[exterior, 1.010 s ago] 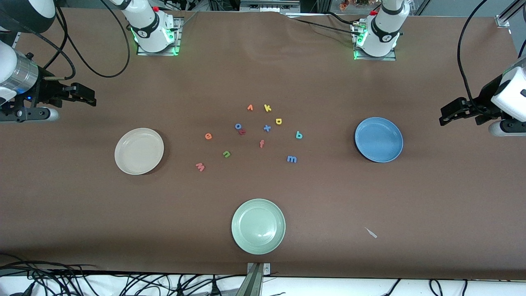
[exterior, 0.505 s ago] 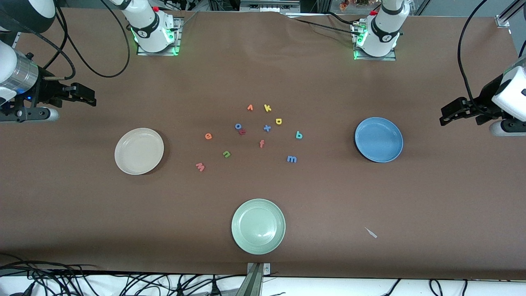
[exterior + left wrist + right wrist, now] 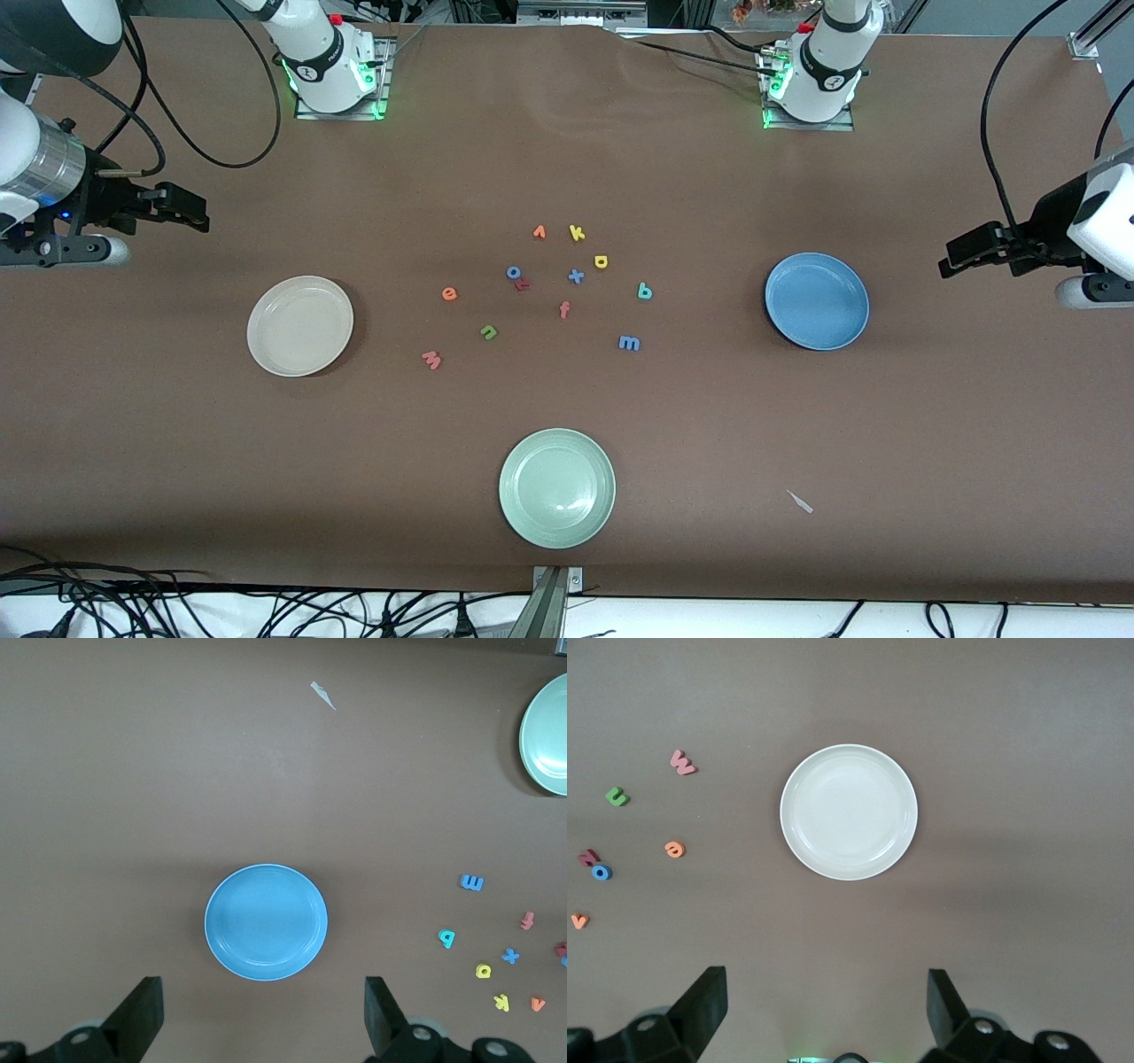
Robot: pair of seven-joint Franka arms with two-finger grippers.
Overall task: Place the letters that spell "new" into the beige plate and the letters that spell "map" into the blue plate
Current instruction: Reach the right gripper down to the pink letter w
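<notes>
A brown table seen from above, with foam letters scattered at its middle and nothing yet sorted. The beige plate (image 3: 299,325) sits toward the right arm's end, the blue plate (image 3: 816,300) toward the left arm's end, both empty. A pale green plate (image 3: 556,487) lies nearest the front camera.

The right gripper (image 3: 182,208) hangs over bare table near the beige plate, fingers spread wide, holding nothing. The left gripper (image 3: 970,251) hangs near the blue plate, also spread and empty.

For "new": the green n (image 3: 488,331), orange e (image 3: 449,293) and pinkish-red w (image 3: 431,359) lie between the cluster and the beige plate. For "map": the blue m (image 3: 628,343), the teal stemmed letter (image 3: 644,291) and the yellow round-bowled letter (image 3: 601,261) lie on the blue plate's side.

Likely risks:
- The letters are tiny and flat, so fingers may close on the table and miss.
- Lookalikes sit close: a yellow k (image 3: 577,233), blue x (image 3: 576,276) and orange-red f (image 3: 563,309).
- A blue o (image 3: 513,272) appears to touch a red letter, probably a z (image 3: 523,284), though this is hard to make out.
- Letters could go to the wrong plate.
</notes>
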